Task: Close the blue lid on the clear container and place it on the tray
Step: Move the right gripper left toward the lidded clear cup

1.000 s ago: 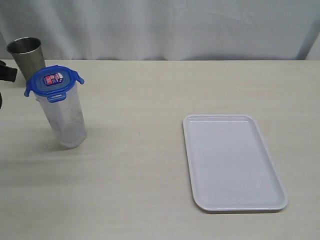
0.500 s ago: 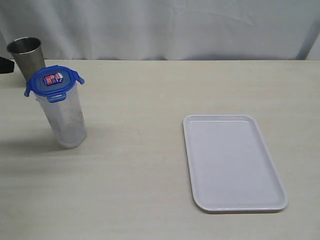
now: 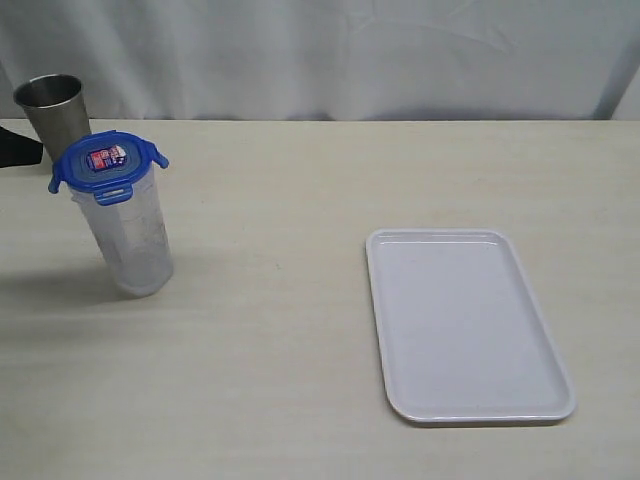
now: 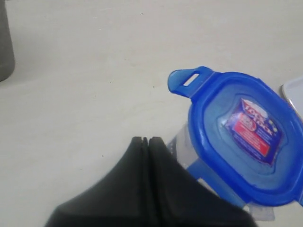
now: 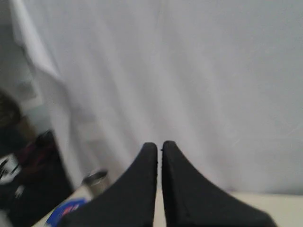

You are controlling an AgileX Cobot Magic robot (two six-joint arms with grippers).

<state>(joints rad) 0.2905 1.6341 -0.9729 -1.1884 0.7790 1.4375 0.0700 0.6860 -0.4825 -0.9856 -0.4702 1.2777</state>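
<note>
Hovering just beside the blue lid [image 3: 105, 160], seated unlatched on the clear container [image 3: 135, 245] at nine o'clock, the left gripper [image 4: 147, 141], closed and empty, has edged nearer; latching likely follows. Right gripper [image 5: 159, 144] closed, empty; tray [image 3: 465, 320] at four o'clock.

blue lid [image 3: 106, 161], red-white sticker [image 3: 106, 156], white tray [image 3: 466, 322], black claw [image 4: 148, 140]

Lid [image 3: 107, 165]: bright blue plastic, glossy. Sticker [image 3: 106, 157] on it looks like printed paper.
Container [image 3: 130, 240]: frosted translucent plastic, cloudy.
Cup [image 3: 55, 108]: metal, dull sheen.
Tray [image 3: 465, 330]: white plastic, smooth, faint gloss.
Table [image 3: 280, 380]: pale wood-grain, matt.
Backdrop [image 3: 350, 50]: white cloth, creased.
Left gripper [image 4: 147, 140], right gripper [image 5: 158, 145]: black, matt, smooth.
</note>
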